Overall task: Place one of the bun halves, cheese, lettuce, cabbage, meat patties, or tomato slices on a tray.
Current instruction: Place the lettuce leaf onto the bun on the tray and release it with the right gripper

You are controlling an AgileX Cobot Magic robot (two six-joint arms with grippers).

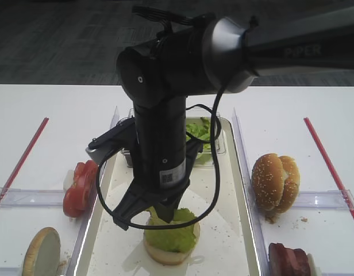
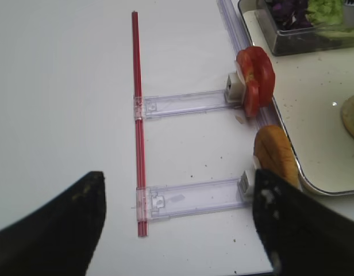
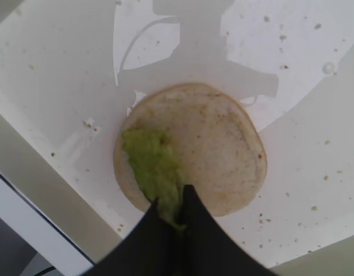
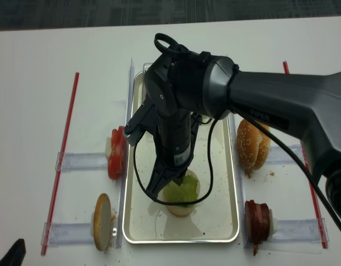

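My right gripper [image 3: 174,211] is shut on the stem end of a light green lettuce leaf [image 3: 153,164]. The leaf drapes onto the pale cut face of a bun half [image 3: 211,149] lying on the tray floor [image 3: 303,132]. From above, the right gripper [image 1: 164,214] hangs over the lettuce [image 1: 176,231] and the bun half [image 1: 165,254] near the front of the tray [image 1: 246,230]. My left gripper [image 2: 178,175] stands open with nothing between its fingers, over the bare table left of the tray [image 2: 315,172].
Tomato slices [image 1: 79,187] and another bun half [image 1: 42,252] stand in clear holders left of the tray. Sesame buns [image 1: 274,181] and meat patties [image 1: 289,261] stand on the right. A clear tub [image 1: 214,144] with lettuce and purple cabbage [image 2: 289,11] sits at the tray's far end. Red strips [image 1: 24,152] flank the table.
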